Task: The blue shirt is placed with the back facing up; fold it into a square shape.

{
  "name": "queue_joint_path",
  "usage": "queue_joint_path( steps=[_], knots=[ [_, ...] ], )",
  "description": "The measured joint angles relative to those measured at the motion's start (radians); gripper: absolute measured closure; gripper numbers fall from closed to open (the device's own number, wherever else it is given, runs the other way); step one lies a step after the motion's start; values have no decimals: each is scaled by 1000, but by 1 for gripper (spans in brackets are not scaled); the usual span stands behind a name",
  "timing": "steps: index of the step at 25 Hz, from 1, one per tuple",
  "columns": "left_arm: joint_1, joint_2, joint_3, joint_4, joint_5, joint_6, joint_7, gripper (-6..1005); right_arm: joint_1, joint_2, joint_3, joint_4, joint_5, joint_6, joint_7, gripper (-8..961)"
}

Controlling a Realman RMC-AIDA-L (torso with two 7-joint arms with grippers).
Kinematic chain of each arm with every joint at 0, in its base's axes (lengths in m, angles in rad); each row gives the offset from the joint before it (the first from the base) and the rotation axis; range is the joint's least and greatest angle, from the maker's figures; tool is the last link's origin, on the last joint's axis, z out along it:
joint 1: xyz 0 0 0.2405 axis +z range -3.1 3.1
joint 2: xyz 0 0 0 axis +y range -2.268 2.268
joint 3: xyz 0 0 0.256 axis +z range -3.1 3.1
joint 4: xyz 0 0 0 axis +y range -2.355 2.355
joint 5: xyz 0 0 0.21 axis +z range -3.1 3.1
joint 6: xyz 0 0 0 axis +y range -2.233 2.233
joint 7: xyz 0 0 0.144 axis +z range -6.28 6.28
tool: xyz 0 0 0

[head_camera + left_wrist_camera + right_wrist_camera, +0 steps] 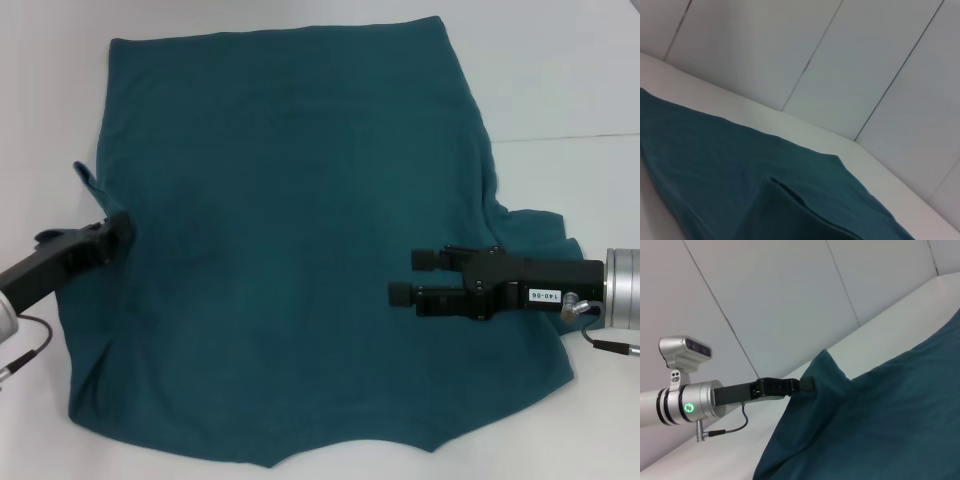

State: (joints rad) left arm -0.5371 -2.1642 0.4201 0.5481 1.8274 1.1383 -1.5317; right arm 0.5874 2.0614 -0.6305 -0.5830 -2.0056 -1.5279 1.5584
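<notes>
Blue shirt [290, 250] hem within frame edge

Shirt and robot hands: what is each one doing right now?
Plain dark teal-blue short-sleeved shirt: spread mostly flat on the white table, not yet folded square, one sleeve lifted.
Left black gripper: at the shirt's left edge, shut on the lifted sleeve.
Right black gripper: above the shirt's right side, fingers open, holding nothing.
</notes>
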Motion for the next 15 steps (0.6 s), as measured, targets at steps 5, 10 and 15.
queue_joint_path(
  steps=[5,10,15],
  knots=[
    [-19,-1,0,-36,-2,-5,4,926,-4,0,0,0,-1,1,0,91],
    [-31,-2,0,-57,-2,-5,16,906,-6,0,0,2,-1,2,0,92],
    [-38,-4,0,-71,-3,0,16,887,-6,0,1,3,-3,2,0,94]
  ],
)
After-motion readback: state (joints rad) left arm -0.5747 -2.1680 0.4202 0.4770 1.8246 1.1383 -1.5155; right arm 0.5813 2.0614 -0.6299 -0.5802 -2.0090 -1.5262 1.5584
